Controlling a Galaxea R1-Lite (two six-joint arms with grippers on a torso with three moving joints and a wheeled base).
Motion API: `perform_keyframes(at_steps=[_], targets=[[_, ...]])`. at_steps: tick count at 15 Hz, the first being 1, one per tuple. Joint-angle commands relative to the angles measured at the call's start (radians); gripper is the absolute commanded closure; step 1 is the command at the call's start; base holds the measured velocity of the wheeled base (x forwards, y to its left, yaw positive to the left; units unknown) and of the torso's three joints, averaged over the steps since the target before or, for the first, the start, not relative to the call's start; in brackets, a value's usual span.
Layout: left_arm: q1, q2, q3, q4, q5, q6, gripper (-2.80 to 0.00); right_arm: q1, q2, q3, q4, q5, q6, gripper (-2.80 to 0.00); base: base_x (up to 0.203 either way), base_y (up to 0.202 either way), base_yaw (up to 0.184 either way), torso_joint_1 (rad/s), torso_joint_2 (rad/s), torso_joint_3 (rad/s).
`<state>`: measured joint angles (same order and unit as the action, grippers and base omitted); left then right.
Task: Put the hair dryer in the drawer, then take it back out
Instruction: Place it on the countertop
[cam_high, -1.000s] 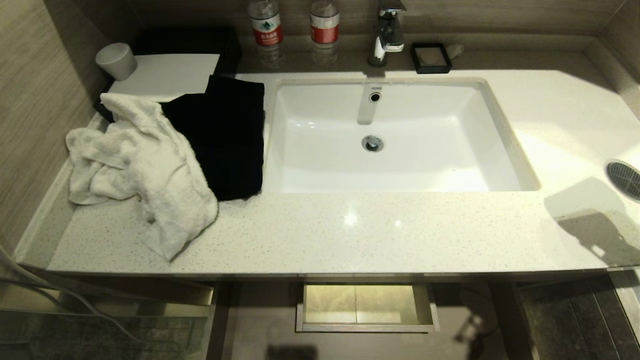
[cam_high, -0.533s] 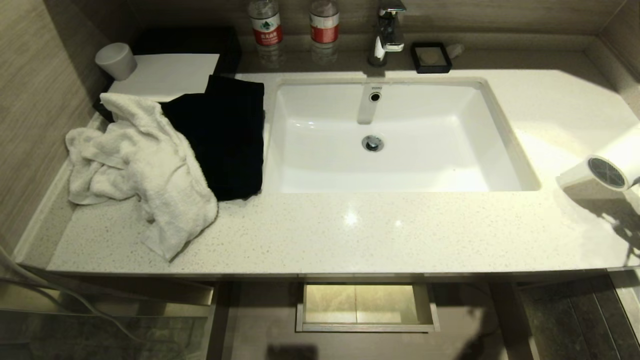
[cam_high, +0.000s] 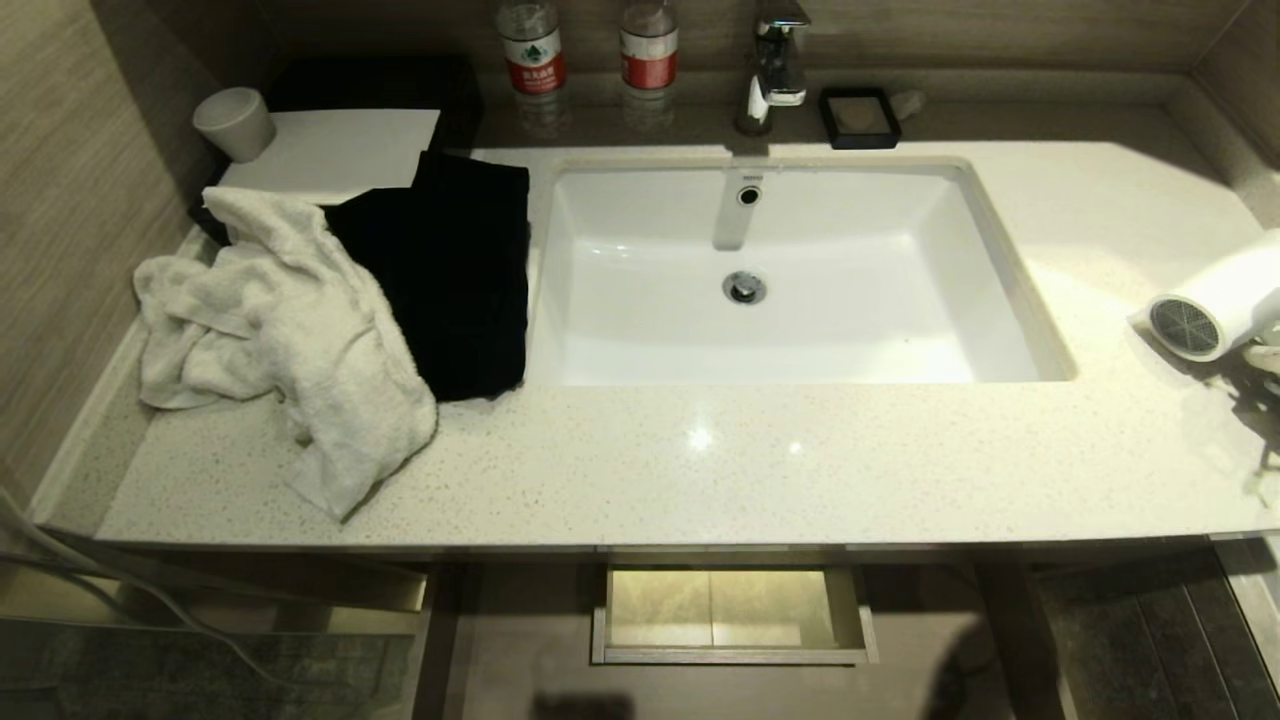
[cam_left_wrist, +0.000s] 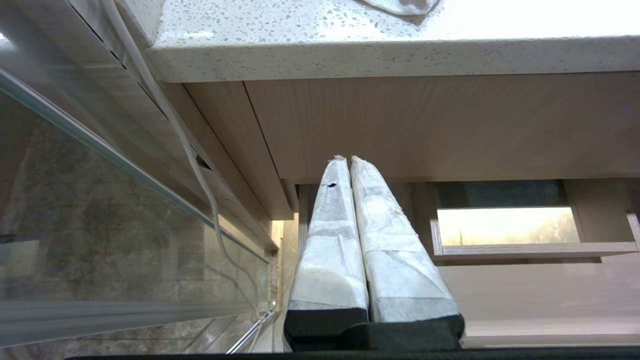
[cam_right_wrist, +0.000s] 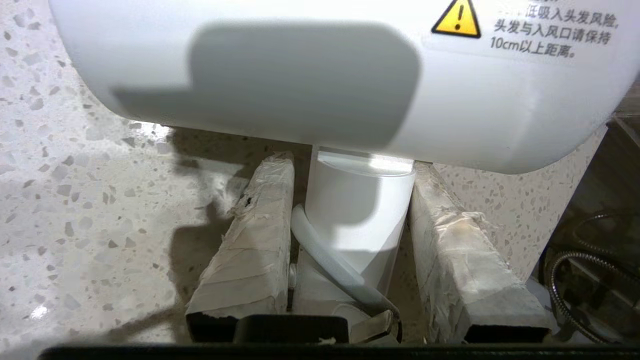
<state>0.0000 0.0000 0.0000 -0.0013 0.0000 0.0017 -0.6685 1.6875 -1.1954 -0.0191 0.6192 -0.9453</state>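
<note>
Right end effector (cam_right_wrist: 350, 240) clamped on hair dryer (cam_high: 1215, 305) handle, barrel carried over counter (cam_high: 760, 470) | drawer (cam_high: 735, 615) open below | left end effector (cam_left_wrist: 348, 160) clenched, parked low.

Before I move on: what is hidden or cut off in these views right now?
- Small white hair dryer: head view, back of barrel and handle cut by the frame edge; right wrist view shows only the barrel's underside and the handle.
- Right gripper, shut on the handle: outside the head view.
- Wide wood-grain drawer: head view, most of it under the speckled countertop.
- Left gripper: shut, seen only in its wrist view.
</note>
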Motion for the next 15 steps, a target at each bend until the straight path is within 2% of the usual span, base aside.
perform_keyframes(at_steps=[1, 2, 10, 13, 14, 15], targets=[[0.0, 0.0, 0.0, 0.0, 0.0, 0.0, 0.0, 0.001, 0.043, -0.016, 0.006, 0.003, -0.014, 0.0, 0.0, 0.0, 0.0, 0.0, 0.0, 0.0], [0.0, 0.0, 0.0, 0.0, 0.0, 0.0, 0.0, 0.0, 0.039, -0.018, 0.007, 0.003, -0.069, -2.8, 0.0, 0.0, 0.0, 0.0, 0.0, 0.0], [0.0, 0.0, 0.0, 0.0, 0.0, 0.0, 0.0, -0.004, -0.08, -0.009, 0.048, 0.025, -0.085, -2.8, 0.0, 0.0, 0.0, 0.0, 0.0, 0.0], [0.0, 0.0, 0.0, 0.0, 0.0, 0.0, 0.0, -0.019, -0.183, 0.024, 0.048, 0.04, -0.09, -2.8, 0.0, 0.0, 0.0, 0.0, 0.0, 0.0], [0.0, -0.001, 0.0, 0.0, 0.0, 0.0, 0.0, -0.024, -0.199, 0.034, 0.049, 0.045, -0.092, 0.0, 0.0, 0.0, 0.0, 0.0, 0.0, 0.0], [0.0, 0.0, 0.0, 0.0, 0.0, 0.0, 0.0, -0.027, -0.228, 0.046, 0.052, 0.051, -0.089, 0.0, 0.0, 0.0, 0.0, 0.0, 0.0, 0.0]])
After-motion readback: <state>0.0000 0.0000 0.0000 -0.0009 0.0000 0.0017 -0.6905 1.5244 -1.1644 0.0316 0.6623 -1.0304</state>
